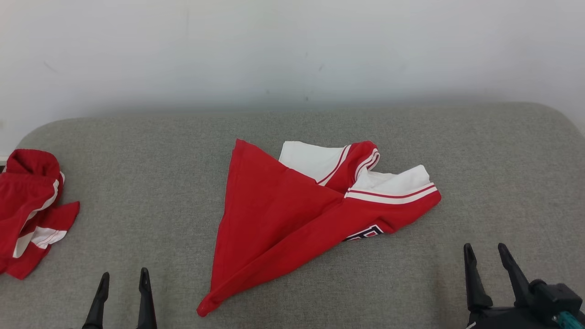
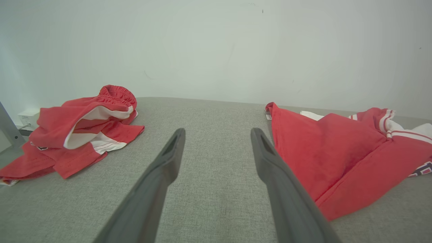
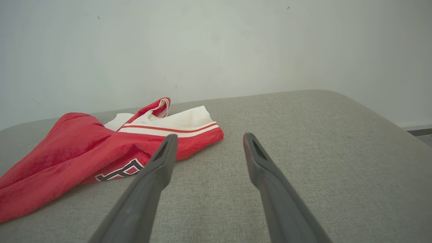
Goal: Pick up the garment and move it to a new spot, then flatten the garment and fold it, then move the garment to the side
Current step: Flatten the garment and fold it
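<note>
Garment (image 1: 283, 214) — red w/ white trim — lies bunched mid-way across the grey upholstered pad (image 1: 137, 151), partly doubled into a rough triangle.

Head view: left gripper (image 1: 124, 273) at lower left and right gripper (image 1: 484, 246) at lower right, both spread wide, nothing held, both short of the cloth. A 2nd garment (image 1: 32, 205), also red/white, sits at the far left edge, well apart.

Left wrist view: left gripper (image 2: 217, 130) is splayed over bare pad, w/ the garment (image 2: 324, 152) at that view's right and the 2nd garment (image 2: 77, 135) at its left.

Right wrist view: right gripper (image 3: 208, 135) is wide open and empty. The garment (image 3: 84, 152) has its striped end near one finger; they don't touch.

Count: 2 garments, 2 grippers, 2 fingers each.

Prob. step 1, pick-up not begun. Next move needs only the right gripper fwd to pinch the cloth at its striped end — so it lifts.
</note>
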Tool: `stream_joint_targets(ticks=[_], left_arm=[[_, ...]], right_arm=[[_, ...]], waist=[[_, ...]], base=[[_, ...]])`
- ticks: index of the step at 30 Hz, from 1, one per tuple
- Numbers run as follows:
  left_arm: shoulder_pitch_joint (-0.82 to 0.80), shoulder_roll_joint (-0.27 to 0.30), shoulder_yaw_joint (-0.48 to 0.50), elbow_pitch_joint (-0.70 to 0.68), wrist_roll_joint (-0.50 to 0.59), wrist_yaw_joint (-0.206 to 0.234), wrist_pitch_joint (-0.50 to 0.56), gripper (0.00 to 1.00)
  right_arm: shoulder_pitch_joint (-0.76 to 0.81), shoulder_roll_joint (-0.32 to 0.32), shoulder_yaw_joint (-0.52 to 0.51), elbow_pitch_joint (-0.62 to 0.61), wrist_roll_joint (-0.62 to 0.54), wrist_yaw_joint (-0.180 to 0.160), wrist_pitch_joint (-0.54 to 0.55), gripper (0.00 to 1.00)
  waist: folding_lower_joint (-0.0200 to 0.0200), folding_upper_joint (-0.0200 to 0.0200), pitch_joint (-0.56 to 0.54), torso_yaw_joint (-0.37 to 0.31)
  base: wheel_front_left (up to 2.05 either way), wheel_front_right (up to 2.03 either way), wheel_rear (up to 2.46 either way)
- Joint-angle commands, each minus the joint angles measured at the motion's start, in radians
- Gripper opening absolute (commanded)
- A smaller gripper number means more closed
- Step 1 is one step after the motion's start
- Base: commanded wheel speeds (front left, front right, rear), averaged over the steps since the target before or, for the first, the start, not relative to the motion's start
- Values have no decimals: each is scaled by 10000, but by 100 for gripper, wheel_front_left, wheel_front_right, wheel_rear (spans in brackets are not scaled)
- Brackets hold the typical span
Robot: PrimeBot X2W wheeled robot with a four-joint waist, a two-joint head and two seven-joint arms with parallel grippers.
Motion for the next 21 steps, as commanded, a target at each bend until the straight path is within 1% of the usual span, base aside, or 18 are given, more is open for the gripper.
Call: stream_joint_targets(ticks=[1, 7, 13, 14, 15, 16, 21], left_arm=[[-106, -22, -55, -14, 119, 15, -33, 100], [-408, -26, -331, -36, -78, 59, -34, 100], [-748, -23, -727, -19, -230, 167, -33, 100], [-791, -25, -779, -19, -239, 182, -33, 100], [-791, -25, -779, -19, -239, 182, -33, 100], [-909, -22, -888, -7, -288, 205, -33, 100], [-1202, -23, -1143, 20, -409, 228, -33, 100]], right_arm=[[-352, -277, 136, 183, -13, -24, -1, 100], [-1724, -1067, 643, 1169, 106, -24, 80, 100], [-3462, -1835, 1101, 2337, -28, -24, 589, 100], [-3786, -1886, 1170, 2527, 1, -24, 662, 100], [-3786, -1886, 1170, 2527, 1, -24, 662, 100], [-4289, -2006, 1334, 2988, 107, -24, 916, 100], [-5439, -2209, 1761, 4164, 406, -24, 1591, 100]], waist=[[1, 0, 108, 51], [1, 0, 498, 287], [1, 0, 1034, 664], [1, 0, 1122, 725], [1, 0, 1122, 725], [1, 0, 1275, 855], [1, 0, 1641, 1182]], base=[[0, 0, 0], [0, 0, 0], [0, 0, 0], [0, 0, 0], [0, 0, 0], [0, 0, 0], [0, 0, 0]])
